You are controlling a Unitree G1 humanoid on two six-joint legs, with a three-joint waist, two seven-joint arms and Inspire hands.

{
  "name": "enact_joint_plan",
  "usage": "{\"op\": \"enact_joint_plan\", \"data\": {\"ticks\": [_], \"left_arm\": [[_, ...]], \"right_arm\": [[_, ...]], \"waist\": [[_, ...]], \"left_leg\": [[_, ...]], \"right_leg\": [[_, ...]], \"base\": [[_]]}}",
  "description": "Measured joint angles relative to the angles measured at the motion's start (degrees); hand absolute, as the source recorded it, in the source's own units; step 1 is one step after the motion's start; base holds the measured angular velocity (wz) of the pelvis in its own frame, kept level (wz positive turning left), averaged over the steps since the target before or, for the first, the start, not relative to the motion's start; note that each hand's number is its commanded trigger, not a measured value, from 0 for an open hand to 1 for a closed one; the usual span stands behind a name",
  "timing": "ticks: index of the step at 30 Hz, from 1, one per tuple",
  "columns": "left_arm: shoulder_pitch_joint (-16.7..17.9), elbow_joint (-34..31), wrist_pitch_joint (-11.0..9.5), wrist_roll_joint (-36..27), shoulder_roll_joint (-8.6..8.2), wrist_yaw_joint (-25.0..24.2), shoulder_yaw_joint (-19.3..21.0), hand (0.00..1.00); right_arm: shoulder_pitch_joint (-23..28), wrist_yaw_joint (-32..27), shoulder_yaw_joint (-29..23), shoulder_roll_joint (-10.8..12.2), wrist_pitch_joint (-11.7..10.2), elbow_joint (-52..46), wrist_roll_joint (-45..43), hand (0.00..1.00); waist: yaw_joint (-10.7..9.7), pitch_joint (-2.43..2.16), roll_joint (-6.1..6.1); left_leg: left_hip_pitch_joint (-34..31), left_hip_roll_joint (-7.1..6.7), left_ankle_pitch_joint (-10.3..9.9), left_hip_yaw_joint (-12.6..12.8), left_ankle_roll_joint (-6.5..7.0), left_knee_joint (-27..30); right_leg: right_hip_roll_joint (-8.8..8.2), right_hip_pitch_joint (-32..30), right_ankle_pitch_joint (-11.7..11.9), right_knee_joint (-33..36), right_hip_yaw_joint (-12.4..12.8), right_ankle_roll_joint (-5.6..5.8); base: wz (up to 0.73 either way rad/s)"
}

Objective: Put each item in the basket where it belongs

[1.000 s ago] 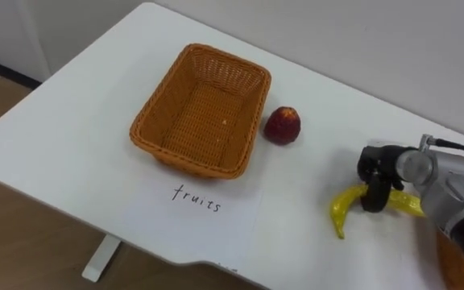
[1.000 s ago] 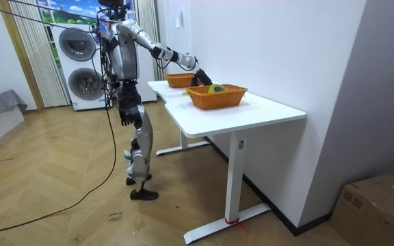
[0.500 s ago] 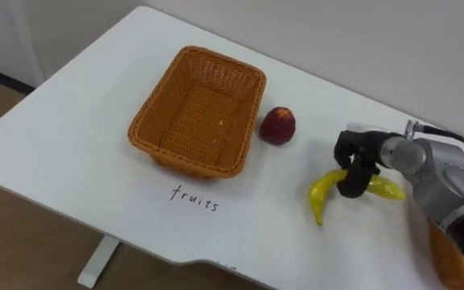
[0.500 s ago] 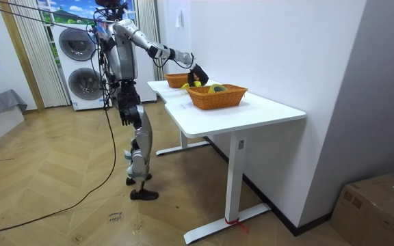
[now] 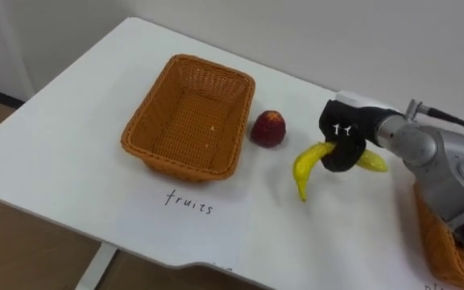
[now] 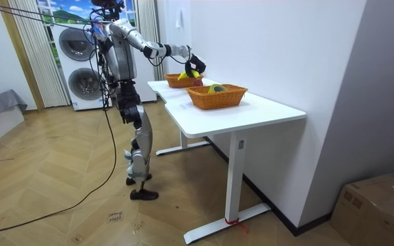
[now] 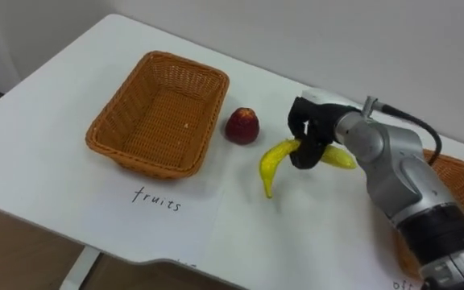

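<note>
My right hand [image 5: 343, 137] [image 7: 309, 131] is shut on a yellow banana [image 5: 307, 161] [image 7: 274, 163] and holds it above the white table, right of a red apple [image 5: 268, 129] [image 7: 242, 126]. The apple rests on the table beside the right wall of the empty wicker fruit basket [image 5: 155, 141] [image 7: 119, 133]. A paper label [image 5: 190, 203] lies in front of that basket. In the room view the banana [image 6: 191, 73] is raised over the far basket [image 6: 178, 80]. My left hand [image 6: 123, 114] hangs at my side.
A second wicker basket [image 5: 437, 242] [image 7: 457, 181] sits at the right edge of the table, with things inside in the room view [image 6: 217, 96]. The table's front edge [image 5: 71, 234] runs close below the label. I stand at the table's long front side, with washing machines [image 6: 81, 65] behind me.
My right hand has lifted the banana off the table and carried it left, toward the apple and the fruit basket. The head camera has shifted slightly.
</note>
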Motion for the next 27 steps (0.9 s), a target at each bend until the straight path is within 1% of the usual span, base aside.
{"op": "enact_joint_plan", "data": {"ticks": [4,6,15,17,20,23,26,27], "left_arm": [[0.5,-0.1,0.0,0.0,-0.11,-0.3,1.3,0.0],[0.7,-0.2,0.0,0.0,-0.44,-0.3,2.6,0.0],[1.1,-0.2,0.0,-0.1,-0.63,-0.2,2.7,0.0],[1.2,-0.2,0.0,-0.1,-0.63,-0.2,2.7,0.0],[1.5,-0.3,0.0,-0.1,-0.63,-0.2,2.8,0.0],[1.5,-0.3,-0.1,0.0,-0.61,-0.2,2.8,0.0],[1.9,-0.2,-0.1,0.0,-0.65,-0.3,2.7,0.0],[2.1,-0.2,-0.1,0.0,-0.79,-0.4,2.7,0.0]], "right_arm": [[0.0,-0.6,-2.1,-0.1,0.4,-1.0,2.1,1.0],[0.0,-0.9,-3.2,-0.1,0.2,-2.4,2.2,1.0],[0.0,-1.7,-3.8,-0.6,0.0,-4.6,4.0,1.0],[0.0,-1.7,-3.8,-0.5,0.1,-4.6,3.9,1.0],[0.0,-1.7,-3.8,-0.5,0.1,-4.6,3.9,1.0],[0.2,-1.6,-3.8,-0.5,0.1,-4.4,3.9,1.0],[0.2,-1.6,-3.8,-0.5,0.0,-4.4,3.8,1.0],[0.2,-1.6,-3.8,-0.5,0.0,-4.4,3.6,1.0]], "waist": [[-0.3,0.02,0.02],[-1.2,0.01,-0.01],[-2.8,-0.09,-0.17],[-2.8,-0.04,-0.09],[-2.4,0.15,0.17],[-1.3,0.38,0.49],[-1.3,0.38,0.47],[-1.5,0.4,0.5]], "left_leg": [[0.3,-0.01,0.0,0.3,0.06,0.0],[0.2,-0.06,-0.1,0.3,0.12,0.0],[0.1,-0.05,-0.3,0.5,0.35,0.2],[0.1,-0.05,-0.3,0.5,0.4,0.3],[0.5,-0.03,-0.4,1.3,0.49,0.1],[1.4,-0.06,-0.4,2.3,0.52,-0.7],[1.3,-0.05,-0.4,2.3,0.53,-0.7],[1.2,-0.09,-0.4,1.9,0.53,-0.7]], "right_leg": [[-0.02,0.2,0.1,0.0,0.3,0.12],[-0.05,0.2,0.1,0.1,0.5,0.21],[-0.05,0.0,0.2,0.1,0.8,0.32],[-0.06,0.0,0.2,0.1,0.8,0.37],[0.12,-0.1,0.3,0.1,1.1,0.45],[0.45,-0.2,0.4,0.0,2.7,0.6],[0.53,-0.2,0.4,0.0,3.1,0.61],[0.57,-0.2,0.4,0.0,3.1,0.62]], "base": [[-0.05],[0.0],[0.0],[-0.02],[-0.11],[-0.2],[-0.03],[0.07]]}}
